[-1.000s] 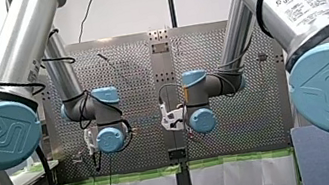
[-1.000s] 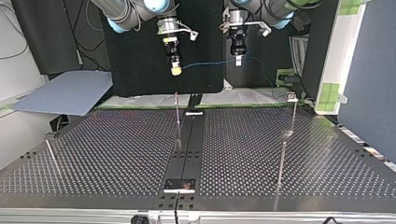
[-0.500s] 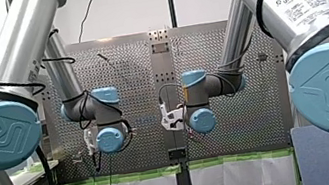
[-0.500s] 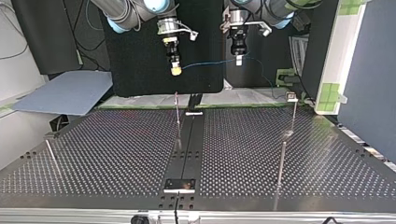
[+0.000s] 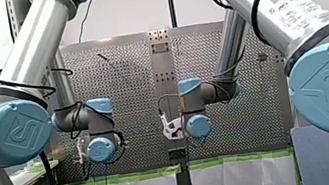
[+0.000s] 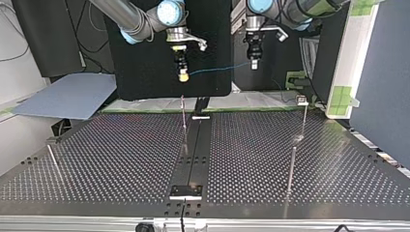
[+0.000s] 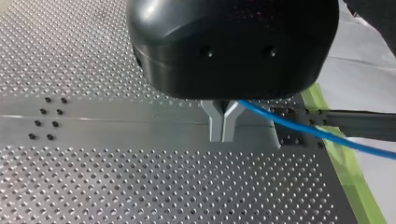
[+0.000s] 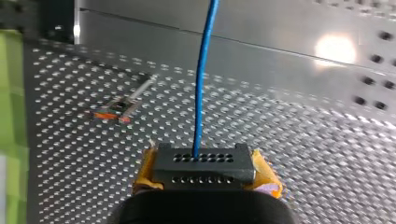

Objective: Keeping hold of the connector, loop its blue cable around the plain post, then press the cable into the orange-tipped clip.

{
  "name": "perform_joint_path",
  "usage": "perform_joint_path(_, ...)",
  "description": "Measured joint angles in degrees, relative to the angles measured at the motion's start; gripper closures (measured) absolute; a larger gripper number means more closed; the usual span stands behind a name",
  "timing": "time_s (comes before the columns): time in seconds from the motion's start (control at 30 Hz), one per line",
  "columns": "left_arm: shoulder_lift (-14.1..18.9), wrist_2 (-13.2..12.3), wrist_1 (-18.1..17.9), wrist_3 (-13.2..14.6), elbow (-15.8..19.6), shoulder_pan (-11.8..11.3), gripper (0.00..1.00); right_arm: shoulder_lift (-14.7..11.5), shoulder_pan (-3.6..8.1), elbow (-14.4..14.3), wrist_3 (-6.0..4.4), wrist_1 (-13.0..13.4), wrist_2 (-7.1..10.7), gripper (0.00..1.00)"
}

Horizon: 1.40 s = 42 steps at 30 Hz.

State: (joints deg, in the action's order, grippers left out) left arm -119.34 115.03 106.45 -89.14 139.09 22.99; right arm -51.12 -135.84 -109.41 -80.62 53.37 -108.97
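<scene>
Slippage is your first worry: the right gripper is clamped on the black connector with its yellow pads. The cable runs from the connector straight across to the left gripper, whose metal fingers are closed with the cable caught in the notch above their tips. In the top view both hang high above the far edge of the table, well apart from every post, so nothing is looped yet. If you draw the span tight round the post, the pull could, I judge, drag the connector out of the pads or slide the cable through the left fingers. With too much slack it may snag the clip before you want it there. That clip stands near the centre rail, roughly below the right gripper, so it sits in the way of a clean descent. Mind also the capped post beyond the plain one. The leaning rod at the top view's left is out of the way.
</scene>
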Motion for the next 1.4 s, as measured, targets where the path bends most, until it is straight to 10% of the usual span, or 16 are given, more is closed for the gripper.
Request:
perform_joint_path(0.5, 1.23, -7.8, 0.33, -1.26, -0.24, -2.2, 1.0, 7.73, 0.22, 1.53, -0.22, -3.91, -0.2, 1.0)
perform_joint_path(0.93, 7.87, -5.14, 6.71, -7.77, -0.67, -3.24, 1.0, 1.54, 0.28, 2.92, -5.84, -7.02, 3.18, 1.0)
perform_joint_path(1.4, 15.48, -3.71, 14.33, -9.4, -7.63, -3.49, 1.0, -5.82, 1.45, 7.83, -6.42, -14.27, 6.81, 1.0)
